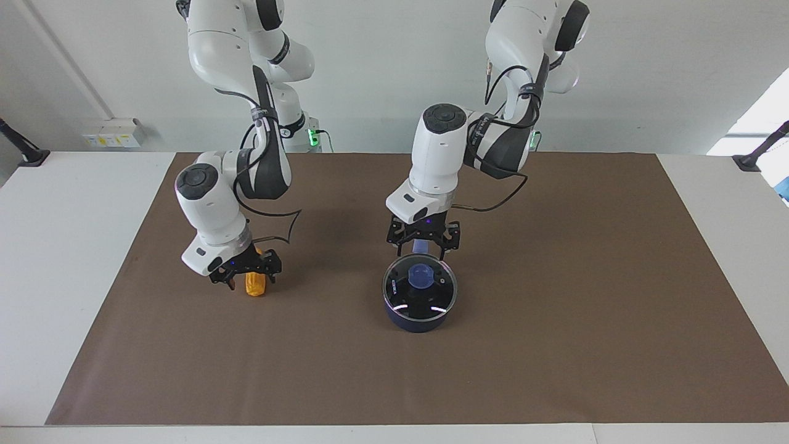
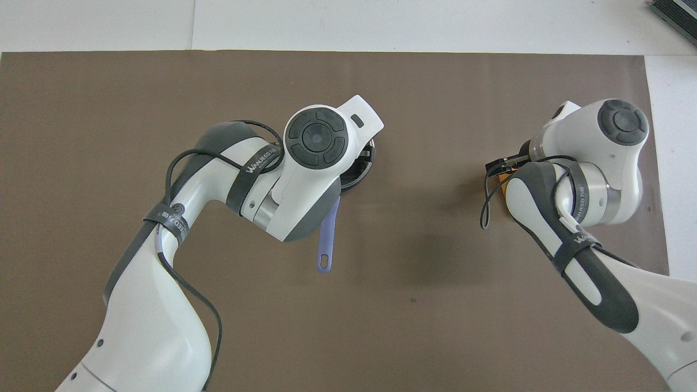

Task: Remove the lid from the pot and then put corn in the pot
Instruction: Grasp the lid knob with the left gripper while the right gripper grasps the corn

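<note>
Glass lid point(image 1: 420, 288) on navy pot point(image 1: 414, 322); bumpy corn point(image 1: 255, 284) half hidden between released right hand point(image 1: 245, 275); left hand point(image 1: 423, 245) released.

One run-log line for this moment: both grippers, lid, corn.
left gripper: open, low over pot handle, by lid | lid: on pot | right gripper: open, jaws astride corn | corn: on mat

I see two glossy white arms with dark grey joint pads and round dark caps at the wrists. Loose black cables loop along each, held by black straps with white lettering. A black two-finger left gripper point(image 1: 421, 248) and right gripper point(image 1: 245, 275) each carry a small blue light.
</note>
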{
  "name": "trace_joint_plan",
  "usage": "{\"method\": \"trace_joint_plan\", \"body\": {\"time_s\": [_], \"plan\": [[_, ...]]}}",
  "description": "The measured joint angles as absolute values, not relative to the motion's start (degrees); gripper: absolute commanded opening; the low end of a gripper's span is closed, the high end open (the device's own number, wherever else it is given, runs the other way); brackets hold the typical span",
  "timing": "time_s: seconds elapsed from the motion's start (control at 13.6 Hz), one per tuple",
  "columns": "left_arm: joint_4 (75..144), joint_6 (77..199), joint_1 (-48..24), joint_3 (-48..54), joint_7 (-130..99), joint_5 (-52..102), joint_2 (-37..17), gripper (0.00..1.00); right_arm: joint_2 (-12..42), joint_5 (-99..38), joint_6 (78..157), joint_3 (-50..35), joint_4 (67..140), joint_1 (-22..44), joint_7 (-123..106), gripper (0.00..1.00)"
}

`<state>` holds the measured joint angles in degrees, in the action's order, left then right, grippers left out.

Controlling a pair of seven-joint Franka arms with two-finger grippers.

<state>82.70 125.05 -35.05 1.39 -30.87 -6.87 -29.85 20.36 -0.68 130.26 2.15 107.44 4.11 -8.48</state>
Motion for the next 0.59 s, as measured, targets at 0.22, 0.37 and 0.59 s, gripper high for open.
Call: {"method": "trace_joint_plan", "body": {"time_s": [0.22,0.37,0.59], "plan": [[82.48,125.76,-35.04,0.97,-31.02,-7.40,-30.16,1.00,19.78,-0.68,130.26,2.30,108.26,3.73,-9.89,1.00],[82.28,126.21,-35.04,0.82,-31.04,-7.59,-30.16,0.83,19.49,-0.68,130.26,2.30,108.74,3.65,-10.17,1.00],[82.23,126.73,-35.04,0.73,-31.05,-7.64,-30.17,0.76,19.36,-0.61,130.26,2.30,109.67,3.65,-11.11,1.00]]}}
